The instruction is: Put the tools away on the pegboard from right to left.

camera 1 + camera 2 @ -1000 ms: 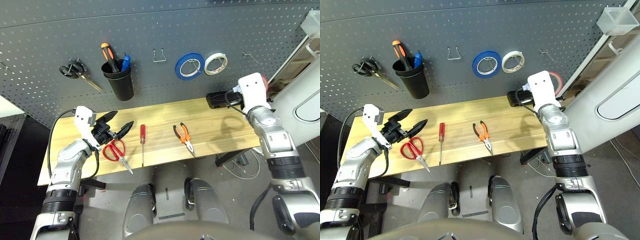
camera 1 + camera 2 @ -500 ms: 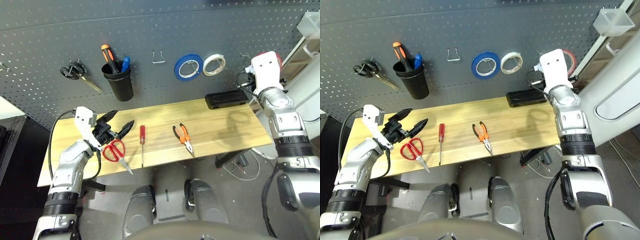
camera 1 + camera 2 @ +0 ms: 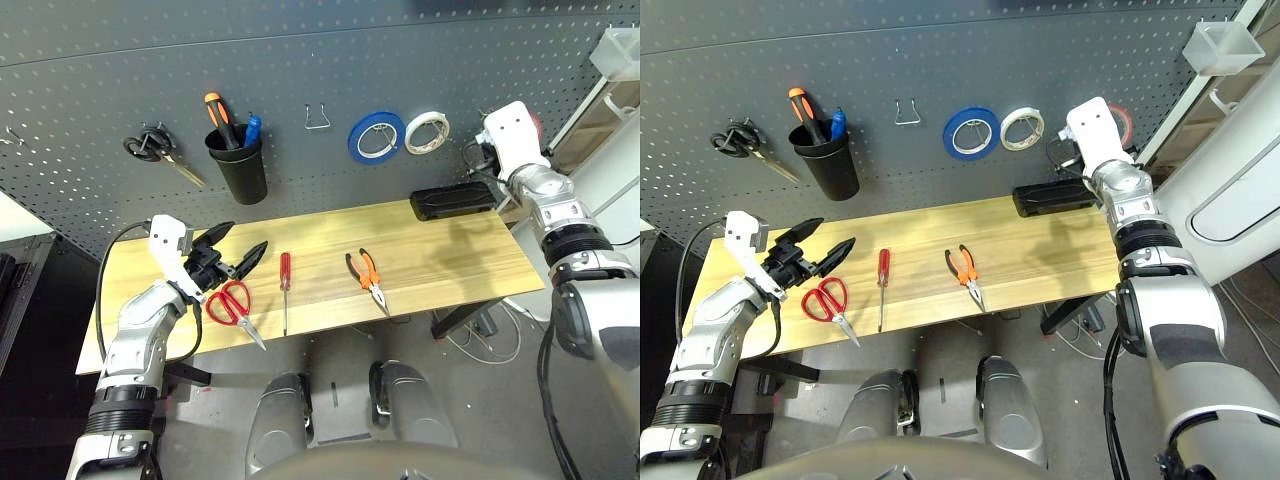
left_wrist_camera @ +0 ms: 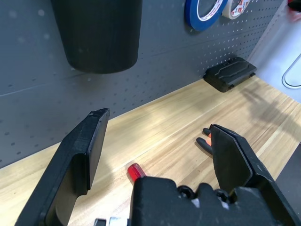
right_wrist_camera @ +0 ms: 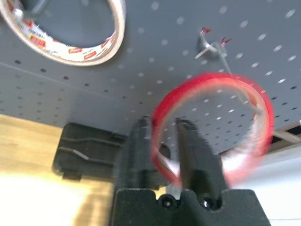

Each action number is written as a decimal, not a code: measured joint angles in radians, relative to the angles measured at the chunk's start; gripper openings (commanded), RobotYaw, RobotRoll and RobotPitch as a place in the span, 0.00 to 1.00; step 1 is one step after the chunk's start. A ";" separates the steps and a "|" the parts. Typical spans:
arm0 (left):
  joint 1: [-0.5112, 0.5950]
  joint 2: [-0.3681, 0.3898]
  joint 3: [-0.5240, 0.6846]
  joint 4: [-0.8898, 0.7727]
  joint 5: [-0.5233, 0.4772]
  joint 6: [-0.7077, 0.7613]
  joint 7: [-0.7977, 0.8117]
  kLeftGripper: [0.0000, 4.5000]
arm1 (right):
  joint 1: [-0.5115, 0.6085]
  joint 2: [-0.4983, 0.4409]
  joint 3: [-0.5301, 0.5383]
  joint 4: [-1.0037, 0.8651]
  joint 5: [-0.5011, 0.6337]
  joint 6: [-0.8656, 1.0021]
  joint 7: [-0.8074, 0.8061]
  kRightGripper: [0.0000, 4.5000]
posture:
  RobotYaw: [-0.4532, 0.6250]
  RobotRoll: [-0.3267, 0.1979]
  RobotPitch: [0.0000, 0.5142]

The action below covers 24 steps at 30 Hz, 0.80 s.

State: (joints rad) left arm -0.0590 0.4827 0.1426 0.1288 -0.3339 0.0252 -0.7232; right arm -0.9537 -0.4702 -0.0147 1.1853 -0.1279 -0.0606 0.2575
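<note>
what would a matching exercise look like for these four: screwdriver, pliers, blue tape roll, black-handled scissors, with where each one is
Things
1. screwdriver
2. pliers
3. blue tape roll
4. black-handled scissors

Places
A. on the pegboard, left of the black cup
B. on the table, right of the screwdriver
C. on the pegboard, beside the white tape roll
D. on the table, between the red-handled scissors and the pliers

Pairs: 1-D, 2-B, 3-C, 4-A

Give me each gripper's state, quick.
Left gripper: open, empty.
Right gripper: open partway, red tape ring between its fingers; whether they touch it, can't tell.
</note>
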 measured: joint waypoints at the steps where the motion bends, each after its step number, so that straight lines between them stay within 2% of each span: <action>1: 0.000 0.000 0.000 0.000 0.000 0.000 0.000 1.00 | -0.006 0.000 0.000 0.001 0.001 -0.004 0.003 0.52 | 0.41 0.62 0.07; 7: 0.012 0.001 0.001 -0.004 0.000 0.000 0.000 1.00 | 0.013 -0.011 -0.018 -0.041 0.041 -0.008 0.073 1.00 | 0.41 0.62 0.11; 10: 0.017 0.003 0.004 -0.007 0.000 0.001 -0.001 1.00 | 0.071 -0.047 -0.034 -0.171 0.081 0.053 0.169 1.00 | 0.40 0.62 0.13; 14: 0.011 0.012 0.003 -0.001 0.000 0.000 -0.019 1.00 | 0.252 -0.160 -0.061 -0.607 0.201 0.357 0.372 1.00 | 0.37 0.62 0.17; 18: 0.005 0.025 0.003 0.008 0.000 0.000 -0.043 1.00 | 0.379 -0.246 -0.094 -0.947 0.312 0.659 0.464 1.00 | 0.35 0.62 0.21; 21: 0.002 0.035 -0.004 0.008 0.000 -0.001 -0.082 1.00 | 0.450 -0.249 -0.113 -1.150 0.384 0.885 0.460 1.00 | 0.34 0.62 0.24; 24: 0.008 0.054 -0.012 0.001 0.000 -0.001 -0.130 1.00 | 0.496 -0.186 -0.112 -1.251 0.414 1.013 0.408 1.00 | 0.35 0.62 0.27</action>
State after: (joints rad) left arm -0.0512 0.5366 0.1302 0.1302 -0.3344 0.0245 -0.8530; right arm -0.4580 -0.6557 -0.1268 -0.0660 0.2860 0.9525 0.6658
